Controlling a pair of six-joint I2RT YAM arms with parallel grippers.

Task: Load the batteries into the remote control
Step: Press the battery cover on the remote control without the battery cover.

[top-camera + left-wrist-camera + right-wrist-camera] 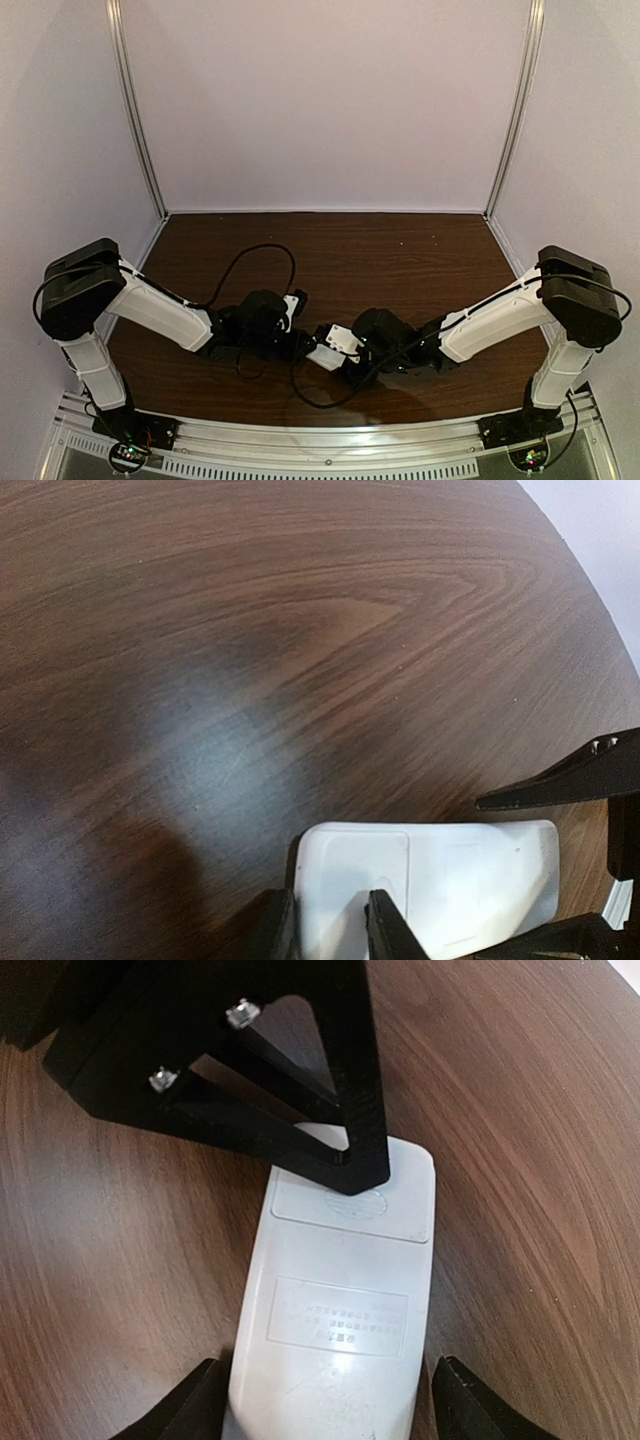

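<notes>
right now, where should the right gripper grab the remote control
By its long edges at the label end, coming from that end: the remote control lies back up, edges parallel, right gripper straddling it, leaving the battery cover clear.

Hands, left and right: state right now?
Left hand: partly closed at the end of the remote control; grip cannot be told.
Right hand: open, straddling the remote control.
</notes>
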